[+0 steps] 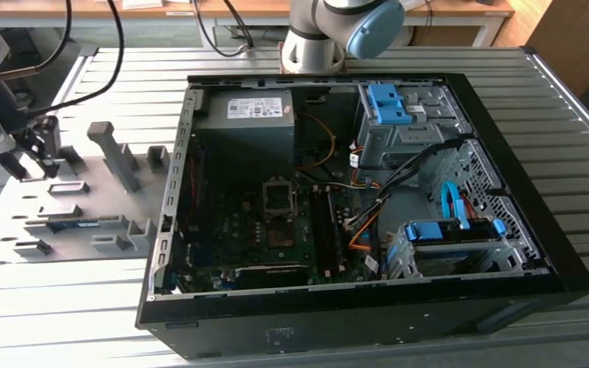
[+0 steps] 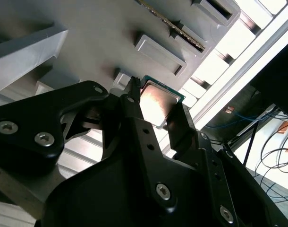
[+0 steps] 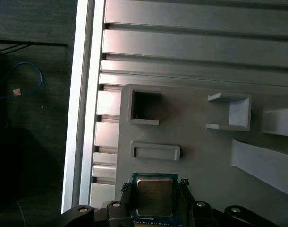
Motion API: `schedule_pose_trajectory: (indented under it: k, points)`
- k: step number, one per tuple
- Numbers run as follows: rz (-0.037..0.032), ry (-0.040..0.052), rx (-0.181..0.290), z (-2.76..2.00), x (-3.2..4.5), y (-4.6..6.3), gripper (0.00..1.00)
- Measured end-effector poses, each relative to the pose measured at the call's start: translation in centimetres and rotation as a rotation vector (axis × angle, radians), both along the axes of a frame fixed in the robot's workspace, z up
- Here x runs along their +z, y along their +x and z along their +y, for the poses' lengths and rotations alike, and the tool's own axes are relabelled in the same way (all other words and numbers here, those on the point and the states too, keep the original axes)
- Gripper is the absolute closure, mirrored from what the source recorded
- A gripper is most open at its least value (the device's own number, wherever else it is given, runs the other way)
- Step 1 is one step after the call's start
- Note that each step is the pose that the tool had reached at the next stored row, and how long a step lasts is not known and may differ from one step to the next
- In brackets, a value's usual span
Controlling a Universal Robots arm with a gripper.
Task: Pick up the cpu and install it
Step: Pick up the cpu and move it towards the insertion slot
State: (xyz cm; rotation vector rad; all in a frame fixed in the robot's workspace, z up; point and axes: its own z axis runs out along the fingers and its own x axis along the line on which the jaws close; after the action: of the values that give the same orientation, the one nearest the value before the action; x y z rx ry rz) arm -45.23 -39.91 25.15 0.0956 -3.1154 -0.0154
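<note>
The cpu (image 2: 157, 103) is a small square chip with a dull metal face and a green edge. It sits between the two black fingers of my gripper (image 2: 156, 100), which press on its opposite sides. In the first wrist view the cpu (image 3: 154, 197) is held the same way by the gripper (image 3: 155, 189), just over the grey parts tray (image 3: 205, 156). In the exterior view the gripper (image 1: 21, 162) hangs above the far left part of that tray (image 1: 90, 203). The open computer case (image 1: 172, 192) lies to its right, with the motherboard's square socket (image 1: 277, 195) near its middle.
The tray carries raised grey holders (image 1: 119, 153) and a long blue memory stick (image 1: 71, 225). The arm's base (image 1: 315, 42) stands behind the case. Cables, blue drive brackets (image 1: 386, 103) and a grey power supply box (image 1: 245, 115) crowd the case. Slatted metal table (image 1: 561, 115) surrounds everything.
</note>
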Motion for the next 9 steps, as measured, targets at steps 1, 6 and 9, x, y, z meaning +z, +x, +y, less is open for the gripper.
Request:
schedule_pose_trajectory:
  k: [1,6,9]
  points:
    - [0.0,0.0,0.0,0.0,0.12,0.0,0.53]
    - [0.0,0.0001,0.0,0.0,0.76,0.0,0.53]
    - [0.0001,0.0001,0.0,0.0,1.1,0.0,0.53]
